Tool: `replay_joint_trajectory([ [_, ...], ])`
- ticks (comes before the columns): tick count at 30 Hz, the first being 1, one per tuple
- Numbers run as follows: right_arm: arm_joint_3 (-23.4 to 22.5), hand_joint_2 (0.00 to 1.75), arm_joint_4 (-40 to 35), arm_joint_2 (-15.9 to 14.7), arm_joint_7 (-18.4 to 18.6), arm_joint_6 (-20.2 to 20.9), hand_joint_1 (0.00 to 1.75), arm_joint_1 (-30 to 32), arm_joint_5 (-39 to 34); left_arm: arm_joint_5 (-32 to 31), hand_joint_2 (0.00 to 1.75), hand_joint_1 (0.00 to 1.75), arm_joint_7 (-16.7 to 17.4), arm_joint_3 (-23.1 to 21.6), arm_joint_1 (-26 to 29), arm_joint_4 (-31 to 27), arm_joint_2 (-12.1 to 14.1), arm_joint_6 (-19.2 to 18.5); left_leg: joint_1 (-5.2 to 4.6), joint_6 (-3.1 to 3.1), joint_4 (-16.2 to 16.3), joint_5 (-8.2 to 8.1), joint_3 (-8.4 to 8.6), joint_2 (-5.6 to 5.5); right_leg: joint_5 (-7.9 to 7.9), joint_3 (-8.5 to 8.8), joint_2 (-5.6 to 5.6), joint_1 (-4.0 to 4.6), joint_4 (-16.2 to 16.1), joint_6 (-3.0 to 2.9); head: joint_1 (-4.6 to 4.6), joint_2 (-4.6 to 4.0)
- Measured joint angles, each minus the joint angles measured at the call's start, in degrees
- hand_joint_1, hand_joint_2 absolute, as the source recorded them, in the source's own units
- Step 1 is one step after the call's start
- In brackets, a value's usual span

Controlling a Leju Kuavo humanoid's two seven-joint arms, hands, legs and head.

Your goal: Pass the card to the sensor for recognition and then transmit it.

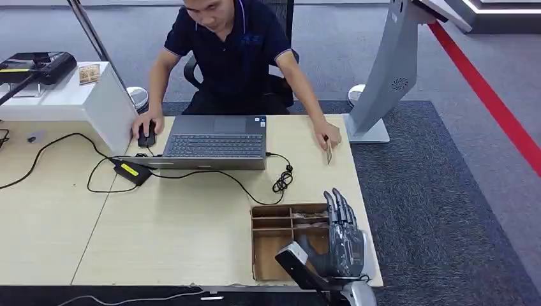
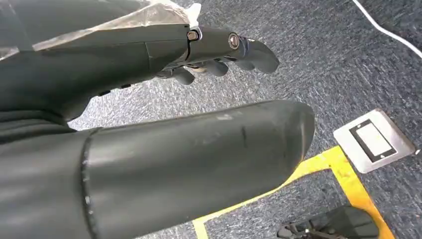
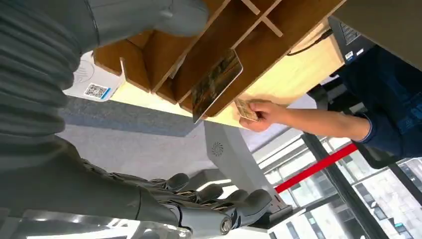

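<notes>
Card point(image 3: 216, 84) stands upright in the wooden tray point(image 1: 271, 245), just beyond my right hand point(image 1: 341, 239), fingers point(image 3: 239, 206) straight, apart, holding nothing. Person's hand point(image 1: 327, 137) pinches another card farther out. Left hand point(image 2: 219, 55) hangs over carpet, fingers loosely curled, empty.

**Free room and obstacles on the desk**

The right hand point(image 1: 341, 236) hovers over the tray point(image 1: 268, 245) with fingers apart. Beyond the tray, bare desk point(image 1: 172, 223) reaches to the laptop point(image 1: 215, 141). A coiled cable point(image 1: 282, 178) lies between tray and laptop. The person's hand point(image 1: 328, 137), holding a card point(image 1: 329, 154), occupies the far right edge. The kiosk point(image 1: 389, 70) stands just off that corner.
</notes>
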Motion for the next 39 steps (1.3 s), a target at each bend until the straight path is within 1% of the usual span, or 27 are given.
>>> replay_joint_trajectory([
  [15, -0.02, 1.75, 0.66, 0.00, 0.00, 0.00, 0.14, -0.08, -0.68, -0.11, 0.00, 0.00, -0.09, 0.00, 0.00, 0.00, 0.00, 0.00, 0.00, 0.00, 0.00, 0.00, -0.01, 0.00, 0.00, 0.00, 0.00, 0.00, 0.00, 0.00, 0.00, 0.00],
  [31, -0.11, 1.75, 2.67, -0.02, 0.00, 0.00, 0.12, -1.07, -1.57, -0.48, 0.00, 0.00, -0.13, 0.00, 0.00, 0.00, 0.00, -0.04, 0.00, 0.00, 0.00, 0.00, -0.01, 0.00, 0.00, -0.01, 0.00, 0.00, 0.00, 0.00, 0.00, 0.00],
  [34, -0.15, 1.75, 2.80, -0.02, 0.02, 0.00, 0.12, -1.15, -1.18, -0.52, 0.00, 0.00, -0.13, 0.00, 0.00, 0.00, 0.00, -0.04, 0.00, 0.00, 0.00, 0.00, -0.02, 0.00, 0.00, -0.01, 0.00, 0.00, 0.00, 0.00, 0.00, 0.00],
  [39, -0.35, 1.75, 3.37, -0.20, 1.22, 0.00, 0.12, -1.75, 0.81, -0.87, 0.00, 0.00, -0.13, -0.02, 0.00, 0.00, 0.00, -0.22, 0.00, 0.00, 0.00, 0.00, -0.02, 0.00, 0.00, -0.02, 0.00, 0.00, 0.00, 0.00, 0.00, 0.00],
])
